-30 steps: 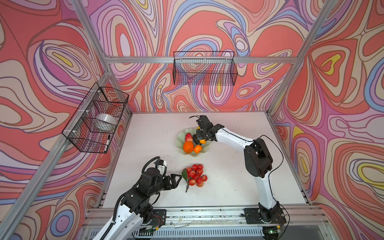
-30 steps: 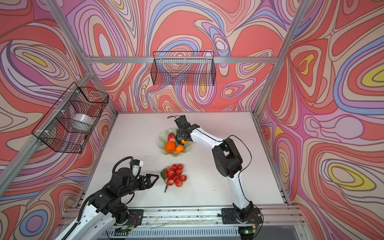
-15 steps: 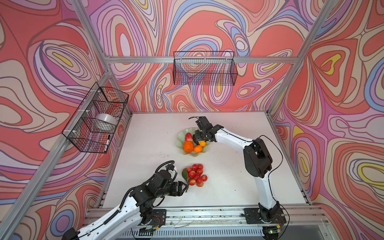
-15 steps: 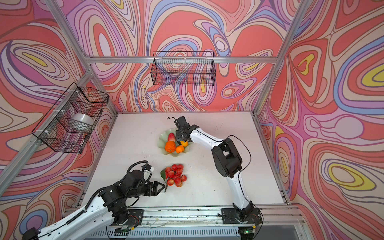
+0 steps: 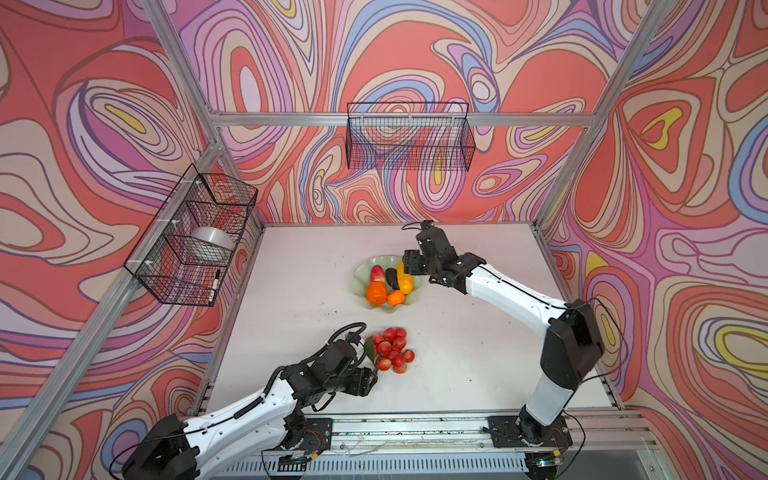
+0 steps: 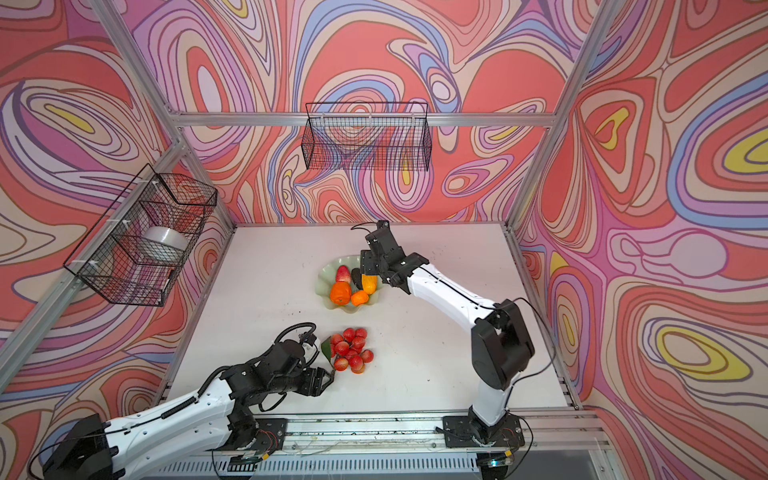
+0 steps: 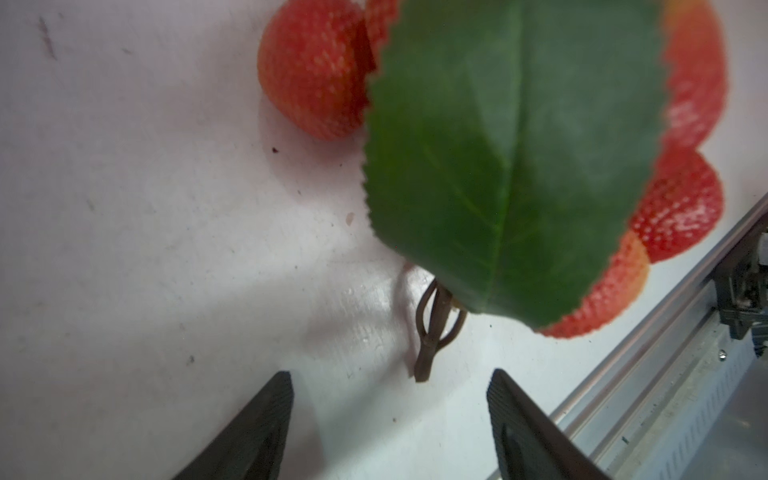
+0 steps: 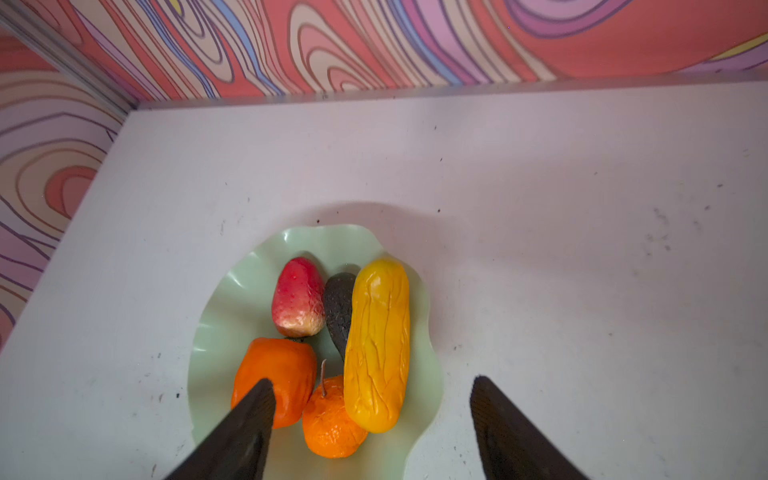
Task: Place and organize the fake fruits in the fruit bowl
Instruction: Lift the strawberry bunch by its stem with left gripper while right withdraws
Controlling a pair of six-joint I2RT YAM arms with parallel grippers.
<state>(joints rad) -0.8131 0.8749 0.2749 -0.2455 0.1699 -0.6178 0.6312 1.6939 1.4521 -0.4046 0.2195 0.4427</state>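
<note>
Across the white tabletop (image 5: 478, 332) the job looks nearly finished. The shallow pale mint-green dish with a wavy rim (image 5: 360, 277), at the centre of both top views, holds five pieces: a ribbed yellow oblong (image 8: 376, 345), a large orange (image 5: 375, 293) and a smaller orange (image 5: 395, 297), a red-yellow pear-like fruit (image 5: 377, 274) and a dark avocado (image 5: 391, 277), packed side by side. The red grape bunch with its green leaf (image 5: 392, 349) lies on the table at lower centre, well outside the dish. The left gripper (image 7: 390, 374) is spread, the brown stem (image 7: 424, 361) just ahead of its tips and untouched. The right gripper (image 8: 372, 380) hangs spread and empty over the dish.
</note>
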